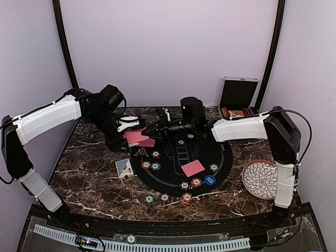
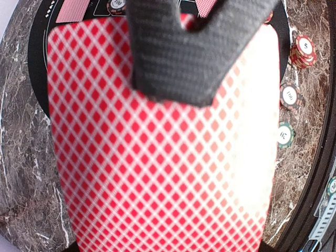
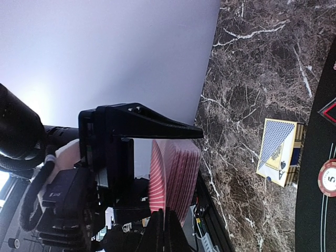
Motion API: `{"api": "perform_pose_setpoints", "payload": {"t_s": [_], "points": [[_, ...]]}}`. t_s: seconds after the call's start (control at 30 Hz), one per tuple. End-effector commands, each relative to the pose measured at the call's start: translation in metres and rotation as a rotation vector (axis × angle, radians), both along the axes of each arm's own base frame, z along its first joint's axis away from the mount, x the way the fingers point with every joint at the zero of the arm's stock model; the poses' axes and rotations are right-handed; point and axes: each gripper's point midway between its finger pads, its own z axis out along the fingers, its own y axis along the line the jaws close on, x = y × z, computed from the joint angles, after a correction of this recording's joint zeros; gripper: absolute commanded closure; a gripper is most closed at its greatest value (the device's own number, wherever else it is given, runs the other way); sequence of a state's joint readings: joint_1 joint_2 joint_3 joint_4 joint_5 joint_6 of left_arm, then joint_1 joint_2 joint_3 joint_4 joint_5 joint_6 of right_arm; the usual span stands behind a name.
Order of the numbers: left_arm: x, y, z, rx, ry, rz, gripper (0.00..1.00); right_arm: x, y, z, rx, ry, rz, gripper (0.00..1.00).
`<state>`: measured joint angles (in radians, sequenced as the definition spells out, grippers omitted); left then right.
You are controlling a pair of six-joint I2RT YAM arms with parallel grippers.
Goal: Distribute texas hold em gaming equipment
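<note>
Above the left part of the counter, the left fingers are clamped on the deck of red-backed cards, holding it clear of the surface. The right fingers are closed tight at its lower edge. They seem to have the outermost card, though the close view does not show how many cards lie between them.

That is the main risk. The cards are thin, glossy and cling together, so a pull could take two at once. It could also drag the stack askew in the left hold until it fans and spills. A pinch this close to the edge could also slip off and leave the card behind.

The backs carry a fine red-and-white diamond lattice with rounded corners. The counter is hard, dark marble-look stone with white veins, slick enough for a dropped card to skate. The round mat is matte black and holds some cards. Around it sit small striped-rim chips and a smooth blue button. A blue card box lies beside the mat.
</note>
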<state>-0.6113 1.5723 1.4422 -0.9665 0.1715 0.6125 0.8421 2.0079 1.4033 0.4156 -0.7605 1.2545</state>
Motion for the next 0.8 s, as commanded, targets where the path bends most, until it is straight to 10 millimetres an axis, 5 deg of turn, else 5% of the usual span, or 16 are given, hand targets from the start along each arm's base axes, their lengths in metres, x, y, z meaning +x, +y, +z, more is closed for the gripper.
{"api": "perform_pose_setpoints", "payload": {"t_s": [0.0, 0.3, 0.57, 0.77], "points": [[0.0, 0.0, 0.012, -0.029, -0.028, 0.001, 1.0, 0.009, -0.021, 0.025, 0.047, -0.045, -0.019, 1.0], [-0.004, 0.004, 0.01, -0.014, -0.022, 0.0, 1.0, 0.059, -0.076, -0.012, -0.046, -0.023, -0.134, 1.0], [-0.006, 0.009, 0.005, 0.009, -0.013, 0.002, 1.0, 0.135, -0.132, -0.055, -0.323, -0.127, -0.306, 1.0], [-0.006, 0.008, 0.004, 0.007, -0.01, 0.004, 1.0, 0.182, -0.151, -0.078, -0.452, -0.171, -0.38, 0.98]]}}
